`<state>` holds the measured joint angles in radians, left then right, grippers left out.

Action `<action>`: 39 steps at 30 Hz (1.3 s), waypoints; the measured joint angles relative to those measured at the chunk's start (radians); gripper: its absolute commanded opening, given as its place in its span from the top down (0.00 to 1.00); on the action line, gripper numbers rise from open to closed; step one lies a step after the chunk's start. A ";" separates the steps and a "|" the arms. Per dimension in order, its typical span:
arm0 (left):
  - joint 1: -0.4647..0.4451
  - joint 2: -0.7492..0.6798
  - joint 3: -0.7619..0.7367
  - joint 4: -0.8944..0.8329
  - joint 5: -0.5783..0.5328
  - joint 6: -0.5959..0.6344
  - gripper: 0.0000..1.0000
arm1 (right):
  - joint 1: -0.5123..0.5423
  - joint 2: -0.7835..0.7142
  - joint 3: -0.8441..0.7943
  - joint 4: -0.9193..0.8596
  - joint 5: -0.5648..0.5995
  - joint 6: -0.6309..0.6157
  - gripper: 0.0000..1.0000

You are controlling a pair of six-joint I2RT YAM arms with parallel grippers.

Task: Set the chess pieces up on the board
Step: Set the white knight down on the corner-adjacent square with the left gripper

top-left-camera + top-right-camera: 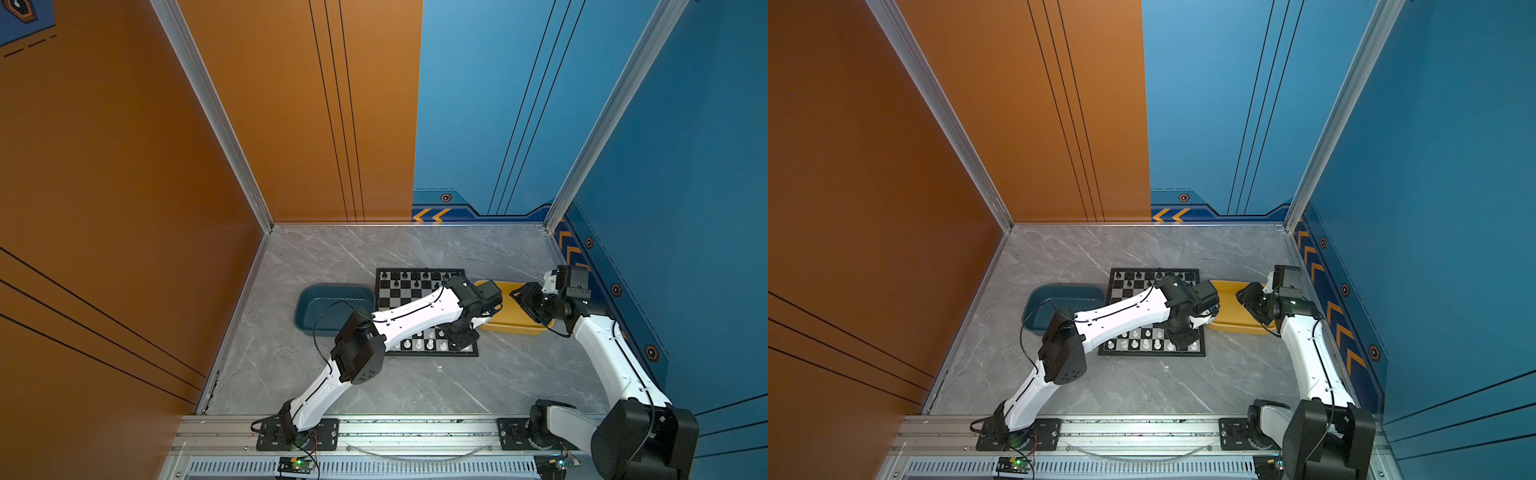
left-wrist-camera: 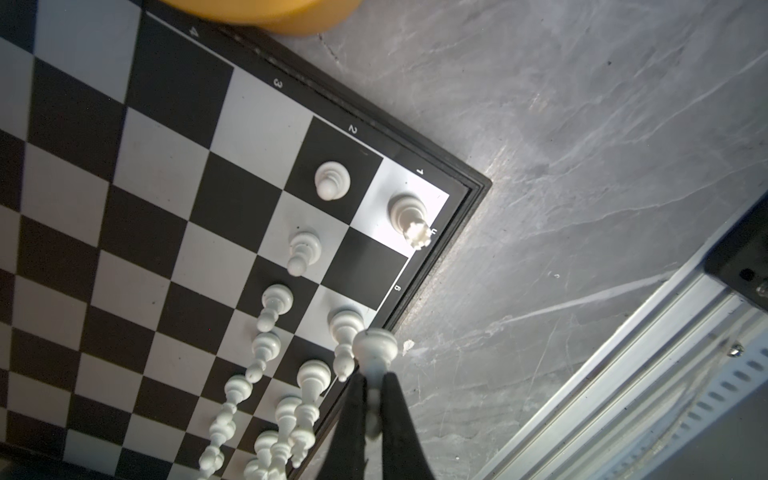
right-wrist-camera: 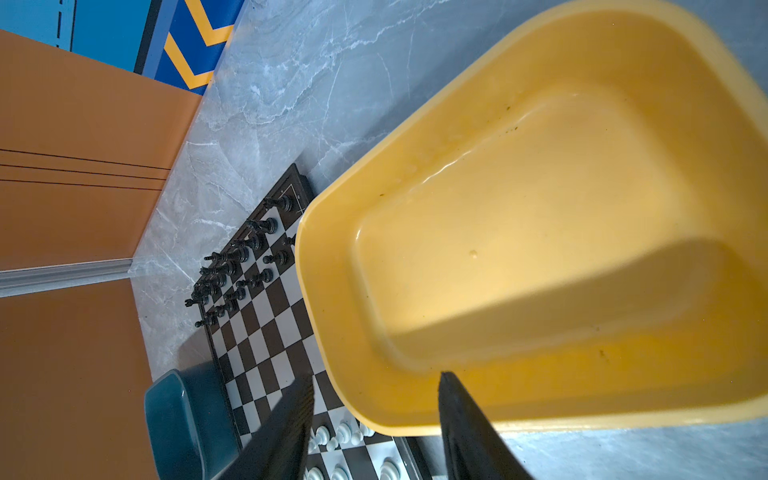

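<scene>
You have one grey, marble-veined bench [image 1: 332, 257] and two white-shelled arms with black joints. The left arm [image 1: 415, 311] reaches across the middle and the right arm [image 1: 602, 353] stays at the right.

One board [image 1: 399, 293] lies flat mid-bench, with black and silvery squares inside a thin black frame. Two rounded plastic trays flank it: a dark teal tray [image 1: 336, 287] just beside its left edge and a yellow tray [image 1: 515, 328] just beside its right (this one glossy inside).

Your right pincer [image 3: 376, 376] stands released, its black fingers apart over the yellow tray's rim, grasping nothing. Your left pincer [image 2: 374, 380] is clenched on one white piece [image 2: 375, 345], whose round base hangs above the board's near right corner.

Black pieces [image 3: 232, 266] fill the far two rows and white pieces [image 2: 305, 249] the near two. They overlap too much for a sure count. All are glossy turned plastic on round bases. One white rook [image 2: 407, 212] stands in the near right corner square.
</scene>
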<state>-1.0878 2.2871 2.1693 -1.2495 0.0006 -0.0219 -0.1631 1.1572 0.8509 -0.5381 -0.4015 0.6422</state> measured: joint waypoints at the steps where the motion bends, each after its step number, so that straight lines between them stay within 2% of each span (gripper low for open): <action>1: -0.001 0.003 0.000 -0.001 0.000 0.000 1.00 | -0.001 0.000 -0.002 0.000 -0.001 0.000 0.49; 39: -0.011 0.104 0.081 -0.046 -0.005 0.000 1.00 | -0.021 -0.008 -0.032 0.035 -0.023 0.000 0.48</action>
<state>-1.0988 2.3909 2.2505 -1.2957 -0.0040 -0.0219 -0.1837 1.1488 0.8188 -0.5034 -0.4240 0.6426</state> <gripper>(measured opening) 0.081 0.515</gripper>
